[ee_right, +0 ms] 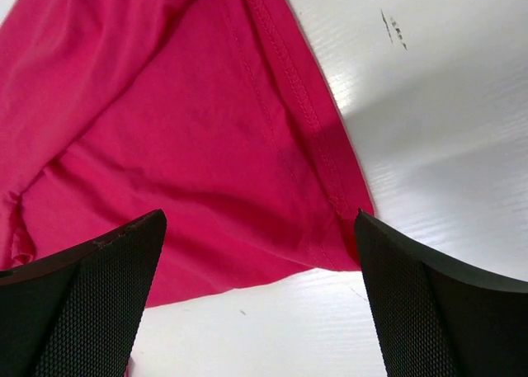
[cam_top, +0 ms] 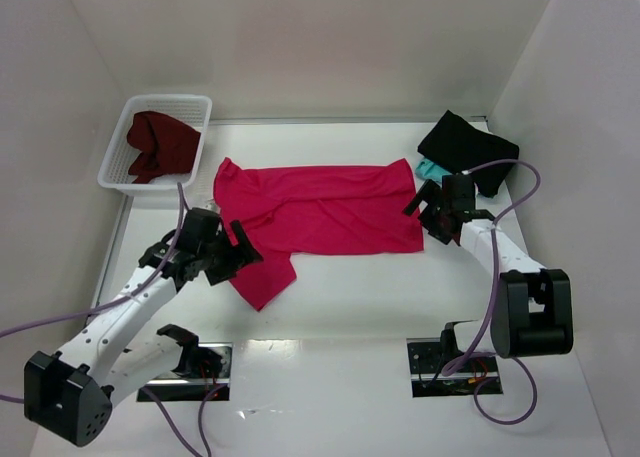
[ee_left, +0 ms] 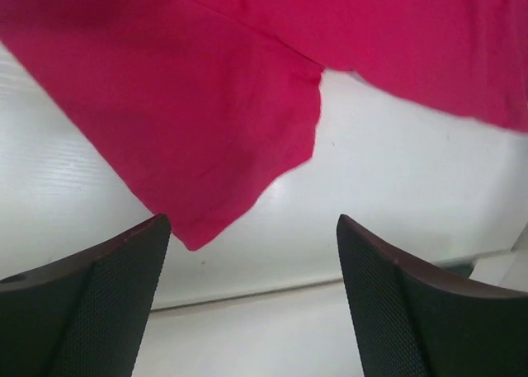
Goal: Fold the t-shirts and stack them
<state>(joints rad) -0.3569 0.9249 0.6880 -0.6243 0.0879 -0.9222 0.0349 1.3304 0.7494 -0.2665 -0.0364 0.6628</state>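
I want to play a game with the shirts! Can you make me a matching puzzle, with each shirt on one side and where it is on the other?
Shirts:
1. pink t-shirt
2. maroon t-shirt
3. black t-shirt
4. teal t-shirt

Places:
A. inside the white basket
B. spread flat in the middle
C. peeking out from under another shirt
D. folded at the far right, on top of another shirt

Pairs: 1-B, 2-A, 3-D, 4-C.
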